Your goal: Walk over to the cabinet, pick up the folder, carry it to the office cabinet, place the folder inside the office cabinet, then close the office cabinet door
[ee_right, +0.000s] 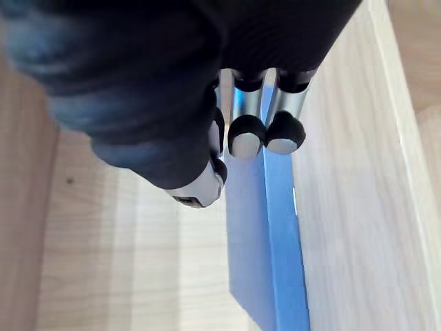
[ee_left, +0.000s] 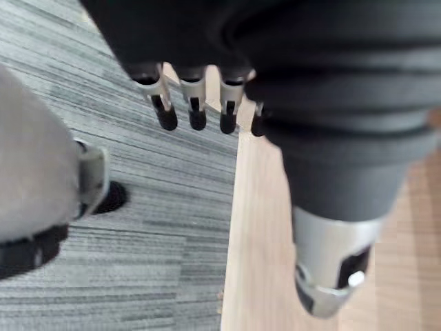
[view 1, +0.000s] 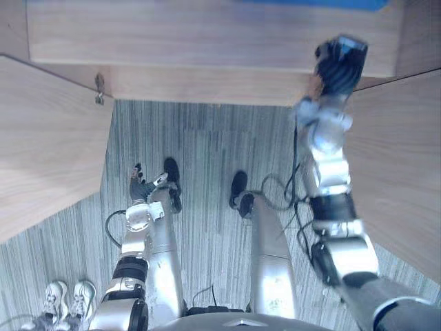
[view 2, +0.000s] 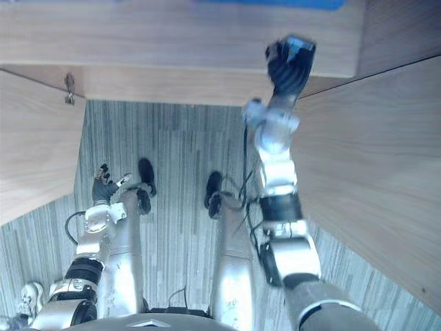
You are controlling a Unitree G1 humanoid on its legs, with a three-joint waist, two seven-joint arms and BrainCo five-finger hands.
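Folder [ee_right: 265,241]: blue, lying flat on the pale wood shelf [view 1: 207,34] inside the cabinet, close along the inner wall on the robot's right. Its edge also shows as a blue strip at the far rim of the head views.

Right hand [view 1: 341,62]: raised on an outstretched arm, reaching over the front edge of the shelf. In its wrist view the fingers [ee_right: 282,134] hang side by side, curled in, with the thumb just beside them, closed on nothing. The tips sit over the folder's near end; whether they touch it cannot be told.

Left hand [view 1: 140,183]: low at the robot's side over the carpet, fingers [ee_left: 196,114] relaxed in a row, slightly apart, holding nothing.

Left door [view 1: 48,152]: open, swung out toward the robot.

Right door [view 1: 406,172]: open likewise, beside the right arm.

Carpet [view 1: 207,152]: grey, striped.

White shoes [view 1: 67,298]: a person's pair, on the carpet near the left door.
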